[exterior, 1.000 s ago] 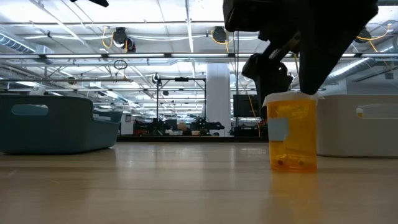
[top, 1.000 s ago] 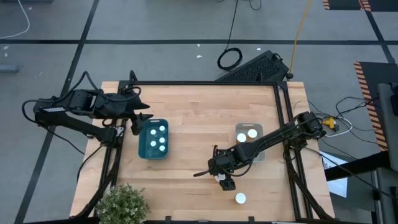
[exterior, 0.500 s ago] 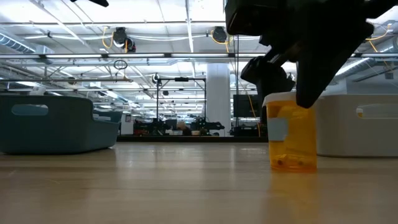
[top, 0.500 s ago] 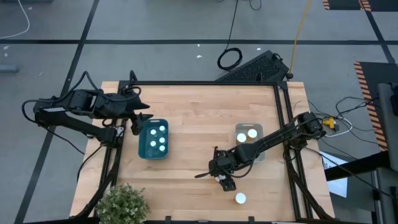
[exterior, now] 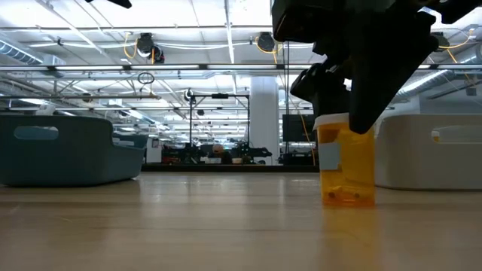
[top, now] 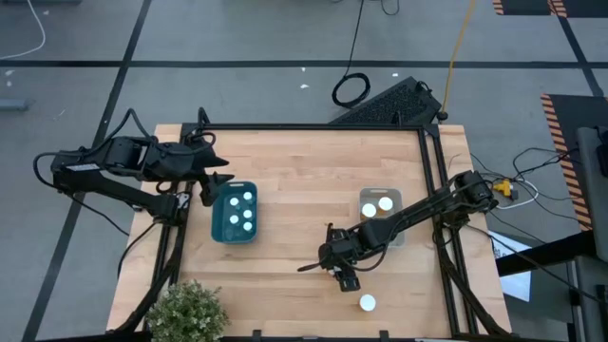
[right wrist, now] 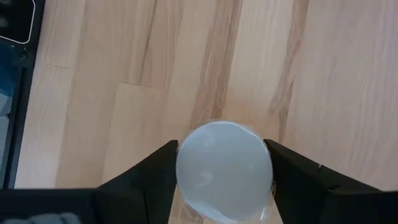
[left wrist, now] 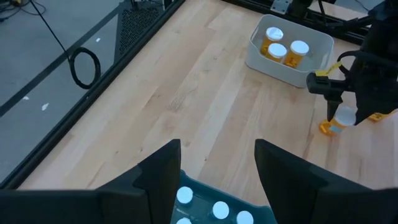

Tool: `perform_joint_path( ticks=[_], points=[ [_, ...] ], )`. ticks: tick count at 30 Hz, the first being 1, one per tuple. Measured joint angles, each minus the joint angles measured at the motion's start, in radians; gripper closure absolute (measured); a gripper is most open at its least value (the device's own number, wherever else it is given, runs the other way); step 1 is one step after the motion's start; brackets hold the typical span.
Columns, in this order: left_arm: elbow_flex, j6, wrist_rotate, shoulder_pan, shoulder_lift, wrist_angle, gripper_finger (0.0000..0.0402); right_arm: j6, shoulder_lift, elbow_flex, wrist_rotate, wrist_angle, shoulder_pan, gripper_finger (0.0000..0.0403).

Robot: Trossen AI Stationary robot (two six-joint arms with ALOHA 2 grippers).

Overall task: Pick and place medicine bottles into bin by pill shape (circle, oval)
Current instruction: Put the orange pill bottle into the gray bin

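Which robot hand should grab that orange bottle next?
The right hand. Its fingers already sit either side of the orange bottle; the left hand hovers far off over the blue bin.

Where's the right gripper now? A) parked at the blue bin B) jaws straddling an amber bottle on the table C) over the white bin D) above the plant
B: the right gripper has a jaw on each side of the white-capped amber bottle, which stands on the table.

Both arms are dark, jointed and slender, with black cables looping along the left arm point(top: 104, 166).
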Motion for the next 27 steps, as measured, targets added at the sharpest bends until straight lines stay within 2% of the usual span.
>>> perform_joint_path(
  ticks=[6,12,22,27],
  points=[
    [0.0,0.001,0.0,0.0,0.0,0.0,0.0192,0.094,-0.035,0.0,0.001,-0.018,-0.017,0.0191],
    [0.0,0.0,0.0,0.0,0.0,0.0,0.0192,0.223,-0.127,0.0,0.003,-0.056,-0.048,0.0191],
    [0.0,-0.001,0.0,0.0,0.0,0.0,0.0192,0.356,-0.344,0.0,0.101,-0.223,-0.1,0.0192],
    [0.0,-0.003,0.0,0.0,0.0,0.0,0.0192,0.4,-0.45,0.0,0.102,-0.36,-0.123,0.0192]
  ],
)
